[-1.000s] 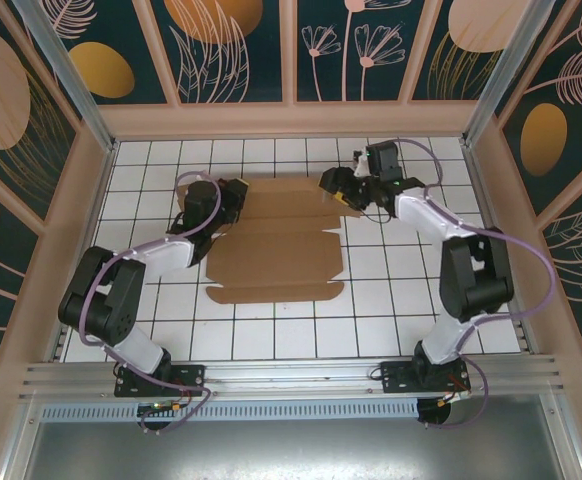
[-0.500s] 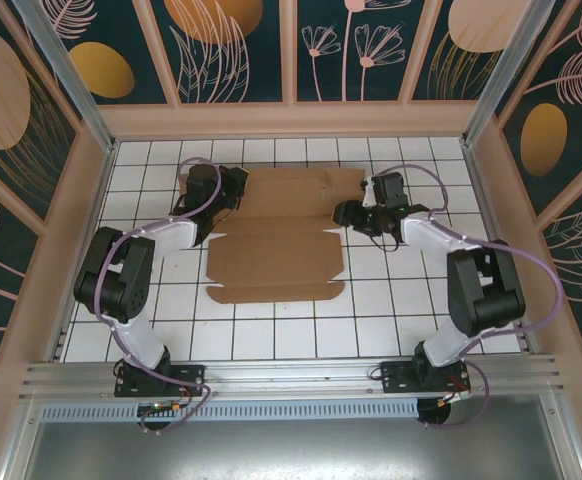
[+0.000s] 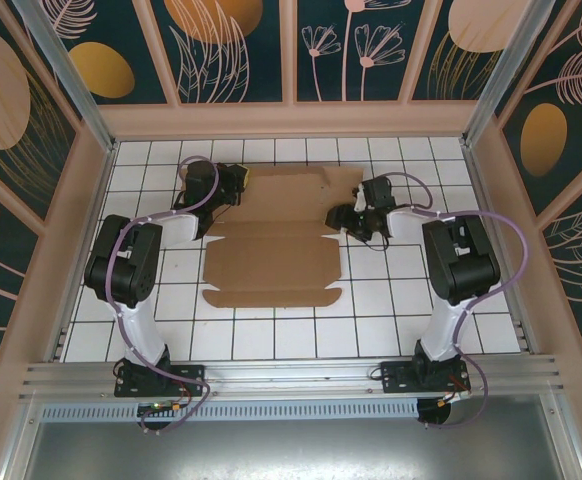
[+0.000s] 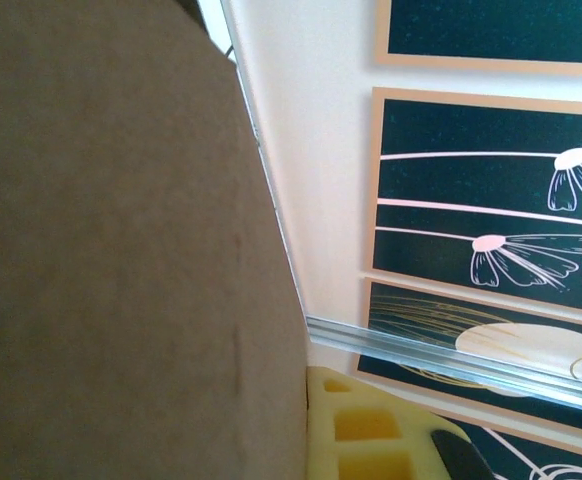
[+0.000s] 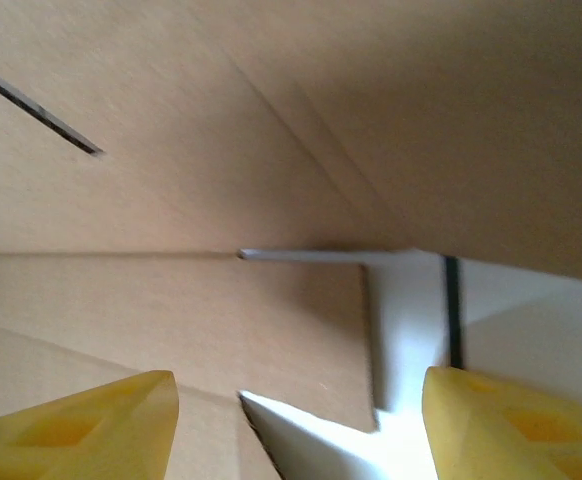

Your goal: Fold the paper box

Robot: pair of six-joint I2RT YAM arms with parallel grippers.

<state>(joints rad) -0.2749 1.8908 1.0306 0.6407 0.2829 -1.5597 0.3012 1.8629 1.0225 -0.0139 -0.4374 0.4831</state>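
The paper box (image 3: pixel 271 265) is a flat brown die-cut sheet lying on the white tiles, with its far panel (image 3: pixel 296 190) tilted up. My left gripper (image 3: pixel 236 186) is at the far left corner of that panel and is shut on it. In the left wrist view the cardboard (image 4: pixel 121 250) presses against one yellow finger pad (image 4: pixel 366 430). My right gripper (image 3: pixel 343 216) stands open at the sheet's right edge. In the right wrist view its yellow fingertips (image 5: pixel 101 430) are wide apart, with a side flap (image 5: pixel 271 320) just ahead of them and not gripped.
The tiled floor (image 3: pixel 391 300) is ringed by low tan walls (image 3: pixel 291 122) with dark floral panels above. An aluminium rail (image 3: pixel 291 378) runs along the near edge by both arm bases. Bare tiles lie right of the sheet.
The left gripper has moved toward the back wall with the far panel in its grip. The right gripper came down from the far right corner to the side flap.
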